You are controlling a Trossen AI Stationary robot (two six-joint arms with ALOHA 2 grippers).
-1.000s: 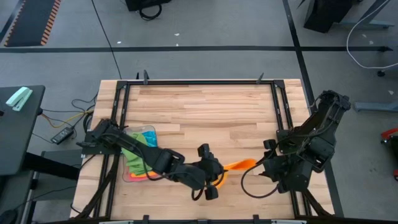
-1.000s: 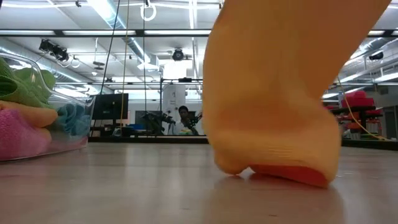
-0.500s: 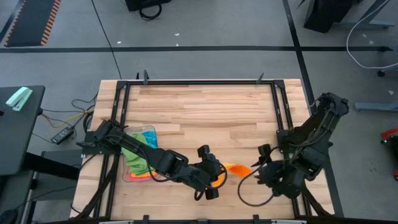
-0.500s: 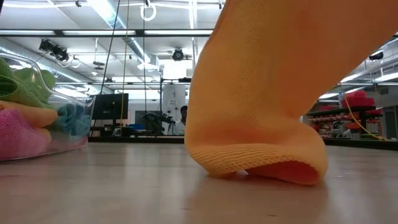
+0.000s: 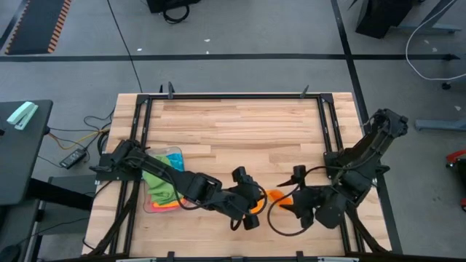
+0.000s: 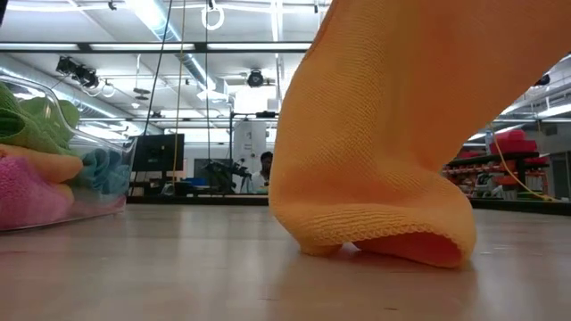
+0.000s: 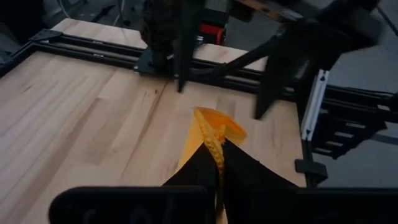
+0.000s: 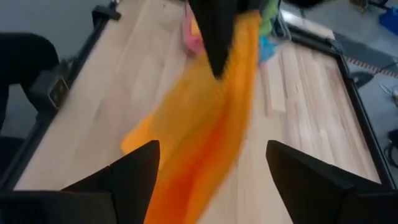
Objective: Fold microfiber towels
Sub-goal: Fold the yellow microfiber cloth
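An orange microfiber towel (image 5: pixel 275 196) hangs near the table's front middle. My left gripper (image 5: pixel 253 207) is shut on its upper part, and its lower end rests on the wood. My right gripper (image 5: pixel 290 193) stands open just right of it. In the right wrist view its two fingers stand either side of the orange towel (image 8: pixel 205 137) with a gap showing only on the right side. More towels, green, pink and blue, lie heaped in a clear tray (image 5: pixel 162 191) at the left. My left gripper pinches a bunched edge of the orange towel (image 7: pixel 215 144) between its two shut fingers, which slant downward from the table's left. The cloth hangs slack below the fingers, and its folded lower end (image 6: pixel 379 242) rests on the table.
A black frame rail (image 5: pixel 240 96) runs around the wooden table. The tray (image 6: pixel 53 169) of towels sits at the left front. Bare wood (image 5: pixel 240 131) lies across the table's middle and far side.
My right gripper has moved toward the table's left, closing on my left gripper. The orange towel, hanging from my left gripper a second ago, still hangs there. Its lower fold has spread wider on the table.
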